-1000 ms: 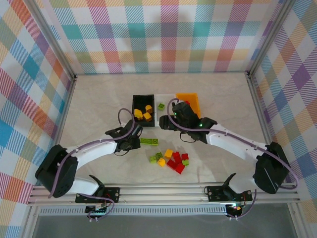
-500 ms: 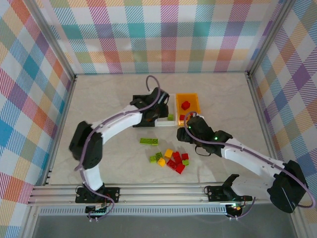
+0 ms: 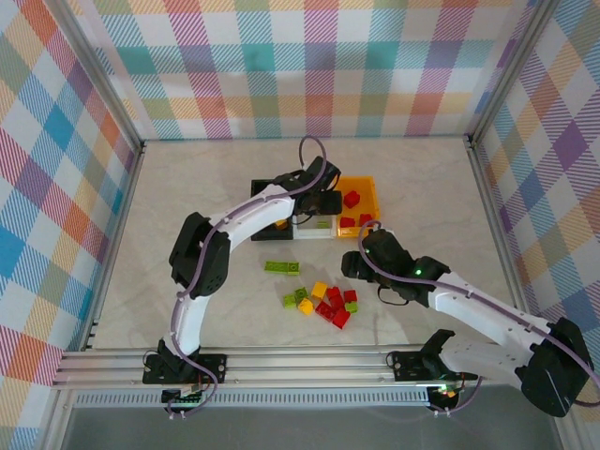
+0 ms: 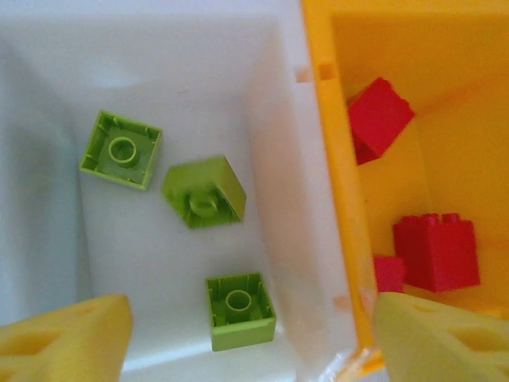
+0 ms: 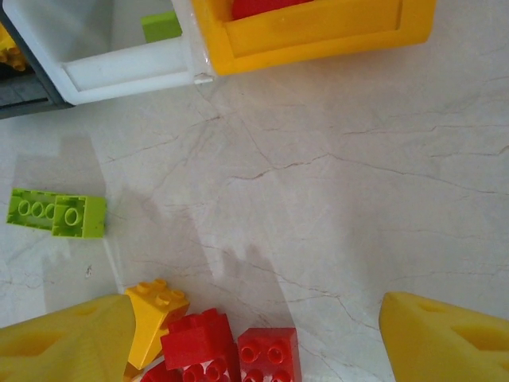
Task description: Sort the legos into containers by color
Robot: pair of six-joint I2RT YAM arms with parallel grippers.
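tools both gape empty: left tool (image 4: 254,344) over the white bin (image 4: 288,231), right tool (image 5: 254,342) above loose legos (image 5: 208,344) on the desk (image 5: 334,223).

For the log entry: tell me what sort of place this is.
Probably a robot test cell: plaid backdrop walls, a metal rail frame with two arms bolted on, toy bricks on the tabletop.

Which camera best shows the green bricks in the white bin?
The left wrist view: three lime green plastic bricks lie plainly in the white plastic bin. Top view: one tiny speck; right wrist: part of one.
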